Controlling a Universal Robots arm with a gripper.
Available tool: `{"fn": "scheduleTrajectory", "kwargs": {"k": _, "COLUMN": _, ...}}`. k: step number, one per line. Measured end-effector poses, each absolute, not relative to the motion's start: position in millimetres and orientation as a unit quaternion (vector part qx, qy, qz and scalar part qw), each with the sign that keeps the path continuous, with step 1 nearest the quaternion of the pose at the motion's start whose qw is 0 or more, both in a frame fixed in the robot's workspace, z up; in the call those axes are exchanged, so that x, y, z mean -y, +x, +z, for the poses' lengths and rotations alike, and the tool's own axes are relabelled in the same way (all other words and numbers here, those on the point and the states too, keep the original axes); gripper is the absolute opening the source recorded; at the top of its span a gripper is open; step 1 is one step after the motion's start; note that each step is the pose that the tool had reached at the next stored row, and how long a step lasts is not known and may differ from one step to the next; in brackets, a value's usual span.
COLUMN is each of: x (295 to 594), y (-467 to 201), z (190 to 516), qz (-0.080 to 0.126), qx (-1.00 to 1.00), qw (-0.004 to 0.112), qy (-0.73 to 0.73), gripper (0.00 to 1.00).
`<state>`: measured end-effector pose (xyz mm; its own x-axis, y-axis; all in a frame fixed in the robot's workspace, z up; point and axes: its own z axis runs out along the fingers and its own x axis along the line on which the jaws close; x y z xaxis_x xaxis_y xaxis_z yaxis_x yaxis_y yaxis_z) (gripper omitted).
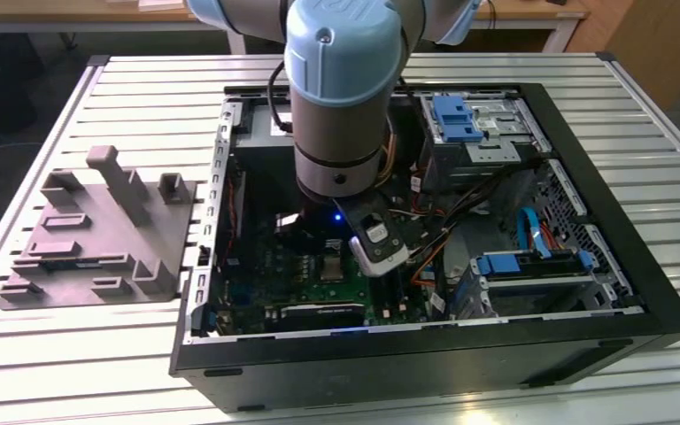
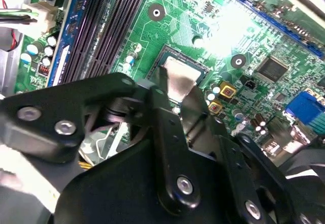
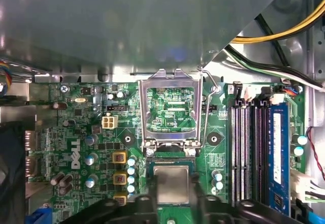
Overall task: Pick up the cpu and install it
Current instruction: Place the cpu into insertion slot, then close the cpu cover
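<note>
Standing beside the open computer case (image 1: 435, 354), one notes the gripper (image 3: 171, 202) low over the motherboard (image 3: 91, 132). Its fingers (image 2: 163, 117) are drawn narrow and, by appearance, closing on two opposite edges of the cpu (image 3: 171, 183). The cpu lies flat directly between the fingertips and within the outline of the socket (image 3: 171, 158), silvery top upward, its edges square to the socket's. The hinged retention frame (image 3: 144, 109) stands open just beside the socket, clear of the chip, while the grey tray (image 1: 81, 248) sits outside the case, well apart.
</note>
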<state>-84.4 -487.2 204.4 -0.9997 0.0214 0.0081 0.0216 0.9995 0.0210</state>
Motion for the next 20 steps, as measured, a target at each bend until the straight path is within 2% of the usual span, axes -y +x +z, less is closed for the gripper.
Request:
{"fn": "scheduleTrajectory", "kwargs": {"k": 1, "x": 487.2, "y": -84.4, "z": 205.2, "qz": -0.01, "qx": 1.0, "qw": 0.004, "qy": -0.011, "gripper": 0.35}}
{"fn": "scheduleTrajectory", "kwargs": {"k": 2, "x": 487.2, "y": -84.4, "z": 205.8, "qz": -0.01, "qx": 1.0, "qw": 0.004, "qy": -0.011, "gripper": 0.35}}
{"fn": "scheduleTrajectory", "kwargs": {"k": 4, "x": 487.2, "y": -84.4, "z": 206.5, "qz": -0.01, "qx": 1.0, "qw": 0.004, "qy": -0.011, "gripper": 0.23}}
{"fn": "scheduleTrajectory", "kwargs": {"k": 5, "x": 487.2, "y": -84.4, "z": 206.6, "qz": -0.01, "qx": 1.0, "qw": 0.004, "qy": -0.011, "gripper": 0.23}}
{"fn": "scheduleTrajectory", "kwargs": {"k": 7, "x": 487.2, "y": -84.5, "z": 206.7, "qz": -0.009, "qx": 1.0, "qw": 0.004, "qy": -0.011, "gripper": 0.11}}
{"fn": "scheduleTrajectory", "kwargs": {"k": 20, "x": 487.2, "y": -84.5, "z": 206.8, "qz": -0.009, "qx": 1.0, "qw": 0.004, "qy": -0.011, "gripper": 0.11}}
